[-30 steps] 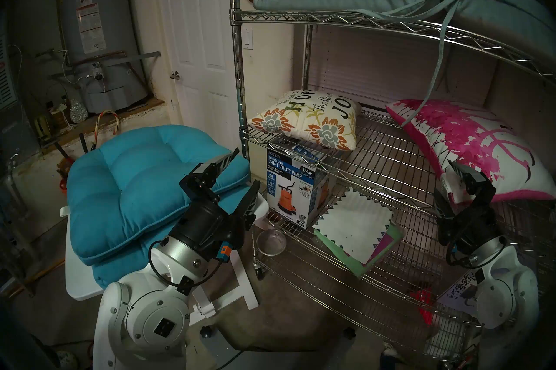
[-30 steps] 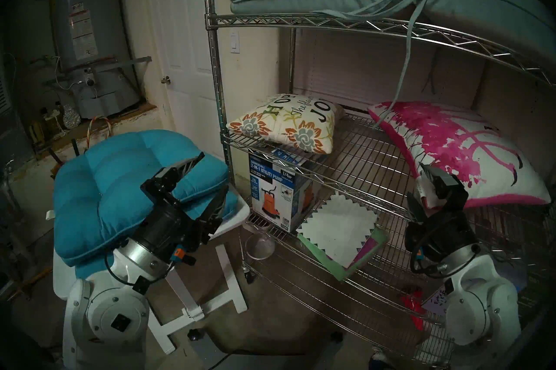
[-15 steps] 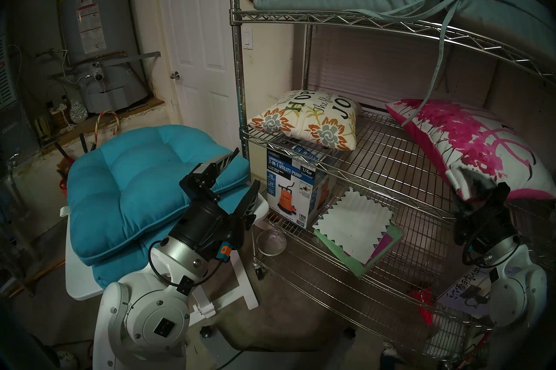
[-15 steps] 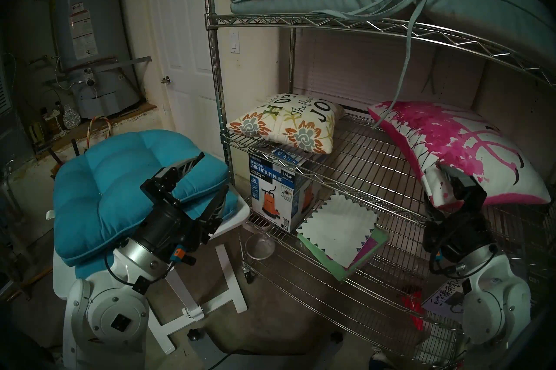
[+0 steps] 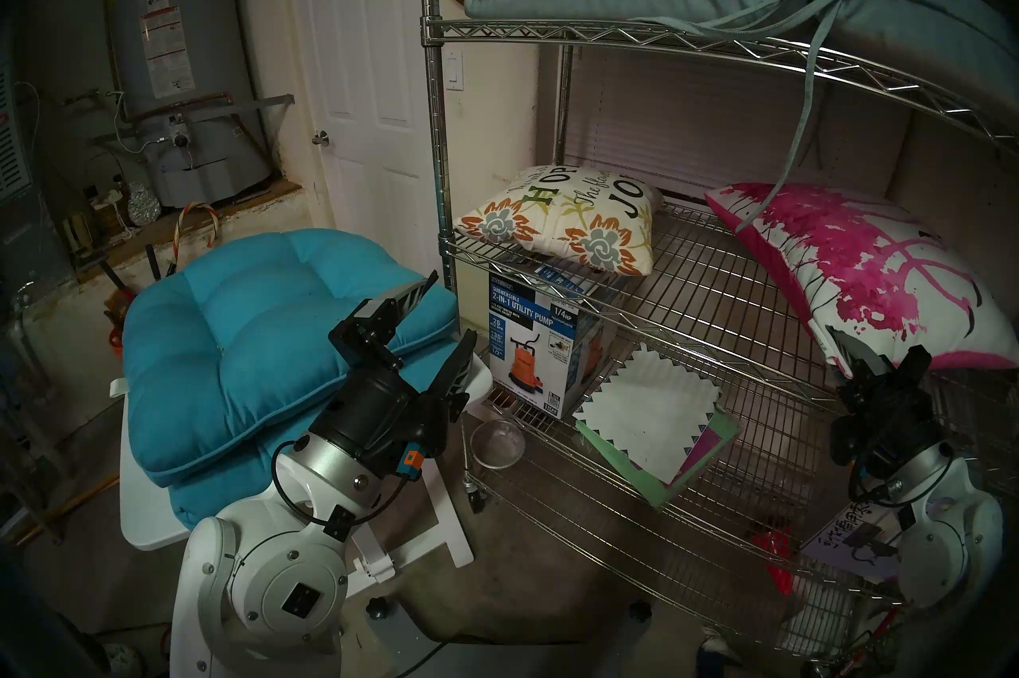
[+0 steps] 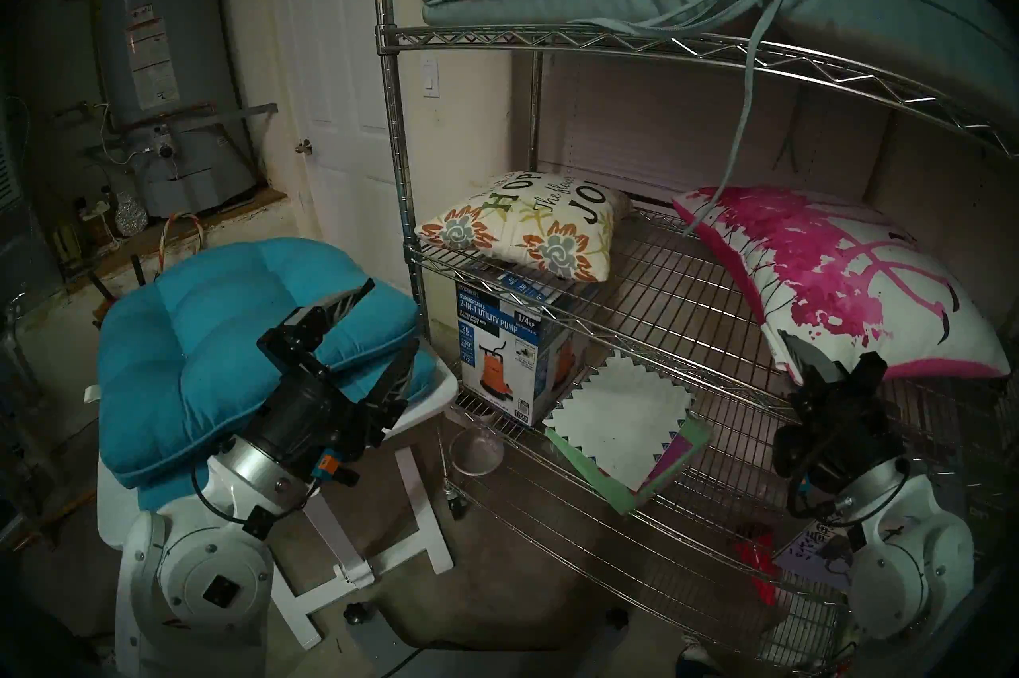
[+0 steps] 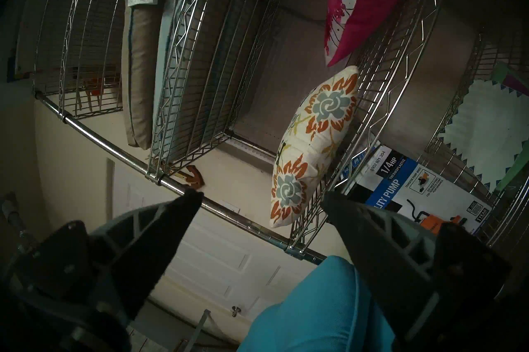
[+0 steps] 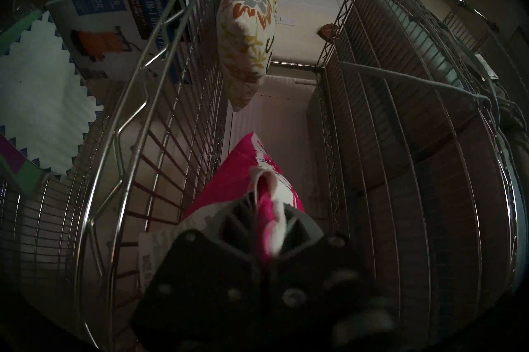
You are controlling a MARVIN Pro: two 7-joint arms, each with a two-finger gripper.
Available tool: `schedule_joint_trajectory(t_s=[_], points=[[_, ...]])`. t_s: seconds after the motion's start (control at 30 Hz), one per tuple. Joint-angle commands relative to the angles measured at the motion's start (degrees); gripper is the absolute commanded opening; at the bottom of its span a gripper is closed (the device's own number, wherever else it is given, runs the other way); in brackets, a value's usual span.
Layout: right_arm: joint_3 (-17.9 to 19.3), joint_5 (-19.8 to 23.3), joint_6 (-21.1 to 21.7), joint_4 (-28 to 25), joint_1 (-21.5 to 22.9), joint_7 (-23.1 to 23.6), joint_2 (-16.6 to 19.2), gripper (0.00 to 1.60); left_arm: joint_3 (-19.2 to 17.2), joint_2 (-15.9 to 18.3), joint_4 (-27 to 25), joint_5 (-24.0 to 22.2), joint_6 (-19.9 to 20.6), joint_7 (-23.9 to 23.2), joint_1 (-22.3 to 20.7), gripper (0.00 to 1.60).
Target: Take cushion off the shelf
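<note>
Since a second ago the right gripper [image 5: 846, 349] has clamped its jaws onto the near corner of the pink-and-white cushion [image 5: 860, 269], which lies on the shelf's [image 5: 717, 296] middle tier. Farther left, the left gripper [image 5: 446, 318] hangs spread wide, empty, over the teal cushion [image 5: 248, 335].

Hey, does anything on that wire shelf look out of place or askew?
A loose cushion tie dangles from the tier above and ends in mid-air, short of the pink cushion, whose corner the right gripper pinches.
</note>
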Motion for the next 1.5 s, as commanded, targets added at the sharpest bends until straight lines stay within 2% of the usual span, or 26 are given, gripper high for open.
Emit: schedule_joint_trajectory(t_s=[0.0,0.2,0.5,1.1,1.47], points=[[2.65,0.39,-1.96,-1.28,-4.15,-2.01,-2.23,0.0,-0.15,-0.03,-1.65,-0.23,0.05,0.23,0.15,1.6],[5.12,1.31,-3.71,-1.28,-5.79,-3.58,-3.38,0.0,-0.15,-0.04,-1.65,-0.22,0.04,0.22,0.15,1.6],[8.85,2.87,-9.88,-1.28,-10.22,-8.09,-5.66,0.0,-0.15,-0.02,-1.65,-0.21,0.04,0.17,0.12,1.6],[15.65,3.71,-19.79,-1.28,-20.08,-15.57,-13.96,0.0,-0.16,-0.02,-1.65,-0.19,0.02,0.11,0.1,1.6],[20.27,3.52,-25.13,-1.28,-25.89,-20.43,-20.73,0.0,-0.17,-0.05,-1.65,-0.19,0.01,0.09,0.1,1.6]])
